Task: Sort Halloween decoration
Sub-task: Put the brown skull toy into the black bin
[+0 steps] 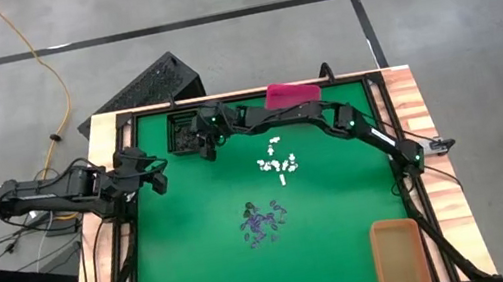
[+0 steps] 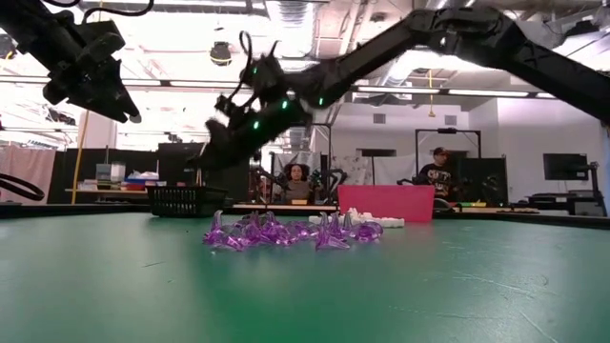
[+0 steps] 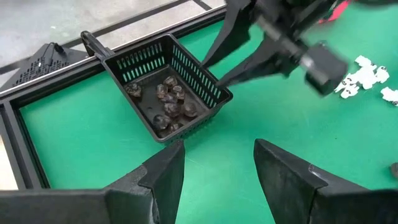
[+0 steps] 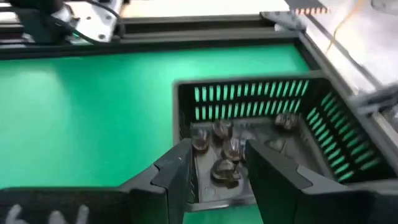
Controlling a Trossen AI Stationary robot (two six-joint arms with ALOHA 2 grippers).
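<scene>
Black trinkets (image 4: 225, 155) sat in the black bin (image 3: 205, 81); purple (image 1: 262, 223) and white (image 1: 277, 163) piles waited mid-table. Right gripper (image 4: 219, 171) hung spread over the bin, looking empty. Lift carelessly and it might've snagged the wall, tipping everything. Left gripper (image 3: 217, 163) idled open nearby.

Robotics lab, concrete floor (image 1: 210, 6), ceiling strip lights (image 2: 400, 90), seated people (image 2: 297, 181) at workstations

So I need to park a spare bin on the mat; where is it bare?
Bare: green mat between the purple trinket cluster and the right edge, near the orange plastic bin. Crowded: around the black slotted basket, right gripper, white trinkets.
</scene>
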